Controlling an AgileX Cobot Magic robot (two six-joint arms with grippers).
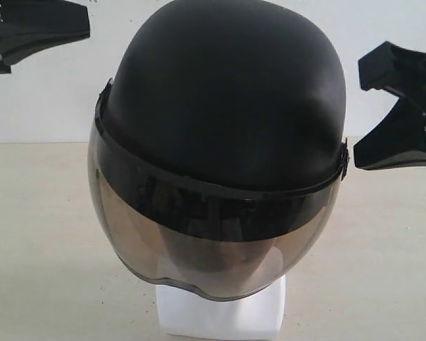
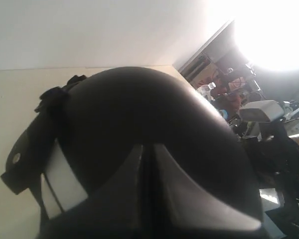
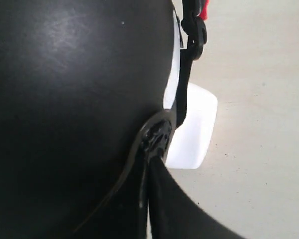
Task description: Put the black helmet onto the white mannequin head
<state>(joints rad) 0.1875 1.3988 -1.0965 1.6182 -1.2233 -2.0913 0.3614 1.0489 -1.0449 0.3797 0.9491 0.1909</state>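
The black helmet [image 1: 227, 92] sits over the white mannequin head, its smoky brown visor [image 1: 206, 241] hanging down in front of the face. Of the head only the white neck base [image 1: 220, 316] shows plainly; the face is a dim shape behind the visor. My left gripper [image 1: 84, 25] is shut, up at the far left and apart from the helmet [image 2: 139, 109]. The right gripper [image 1: 362, 158] is shut too, its tip right by the visor pivot [image 3: 157, 135] on the helmet's side [image 3: 65, 99]. The neck base [image 3: 192, 129] stands below that pivot.
The head stands on a beige table [image 1: 42, 249] in front of a white wall [image 1: 50, 106]. A black chin strap with a buckle [image 3: 194, 30] hangs off the helmet's rim. Cluttered equipment [image 2: 269, 129] and a bright light fill the room beyond the table's edge.
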